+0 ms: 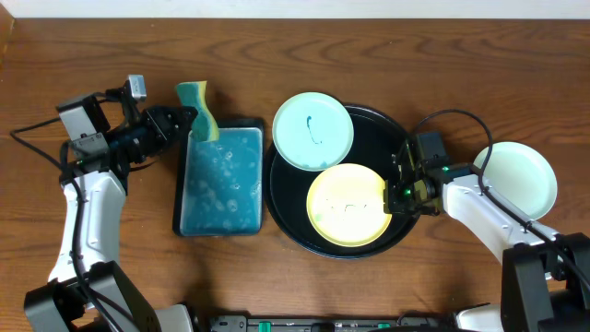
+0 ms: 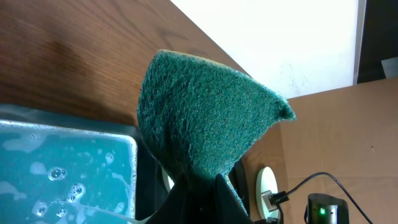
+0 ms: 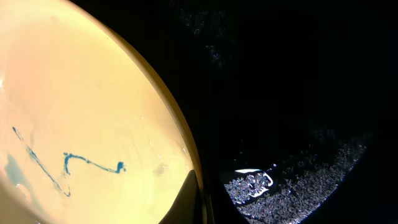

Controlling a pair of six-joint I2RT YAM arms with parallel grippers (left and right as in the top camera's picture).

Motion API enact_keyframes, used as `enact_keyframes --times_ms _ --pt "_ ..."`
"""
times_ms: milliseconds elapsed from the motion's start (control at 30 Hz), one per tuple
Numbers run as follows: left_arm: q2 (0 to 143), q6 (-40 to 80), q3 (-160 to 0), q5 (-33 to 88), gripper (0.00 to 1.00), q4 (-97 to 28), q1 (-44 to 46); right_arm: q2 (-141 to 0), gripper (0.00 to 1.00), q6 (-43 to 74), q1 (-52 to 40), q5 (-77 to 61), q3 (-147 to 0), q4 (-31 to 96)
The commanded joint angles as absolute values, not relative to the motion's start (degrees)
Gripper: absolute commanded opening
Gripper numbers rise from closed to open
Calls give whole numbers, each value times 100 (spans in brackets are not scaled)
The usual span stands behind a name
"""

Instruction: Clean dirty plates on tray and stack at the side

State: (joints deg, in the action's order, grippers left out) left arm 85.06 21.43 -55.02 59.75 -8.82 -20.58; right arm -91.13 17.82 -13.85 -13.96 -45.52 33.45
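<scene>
Overhead view: left gripper (image 1: 192, 118), fingers clamped on a green sponge (image 1: 201, 109), held over the far left corner of the basin (image 1: 219, 180) of blue-green soapy water. Round black tray (image 1: 378, 138) stood just right of the basin and carried two plates: a mint plate (image 1: 313, 131) with a dark smear, lying over the tray's far left rim, and a yellow plate (image 1: 346, 205) toward the tray's front. Right gripper (image 1: 395, 194) sat at the yellow plate's right edge. A pale plate (image 1: 518, 177), apparently clean, lay on the table (image 1: 92, 46) off the tray, to its right. Left wrist view: sponge bent into a peak, pinched low between the fingers; suds on the water beside it. Right wrist view: yellow plate bore thin blue squiggles; one fingertip (image 3: 186, 208) showed against its rim, but whether the fingers were closed on it could not be told. Judgement: yellow plate was likely next for wiping. The right gripper would need a firm hold on the rim only, tilting the plate toward the sponge. The sponge wanted wetting first, with strokes covering every squiggle.
</scene>
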Motion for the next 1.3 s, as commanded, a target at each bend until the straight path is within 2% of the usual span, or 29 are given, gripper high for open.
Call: enact_keyframes --times_ms 0,733,1033,1267 --pt "8423 2193 -5540 5944 8 -934 -2093 -9155 1 1883 -1448 -1347 -4519 3339" --pt "8423 2128 -5535 5854 8 -1079 -2084 -9155 1 1883 -1448 -1350 -4519 3284" --pt "8423 1953 -5535 4477 8 -2010 -1798 -9155 1 1883 -1448 -1350 -4521 3234" --pt "8423 1911 -5535 2956 8 -2689 -1133 -9155 1 1885 -1448 -1350 -4519 3212"
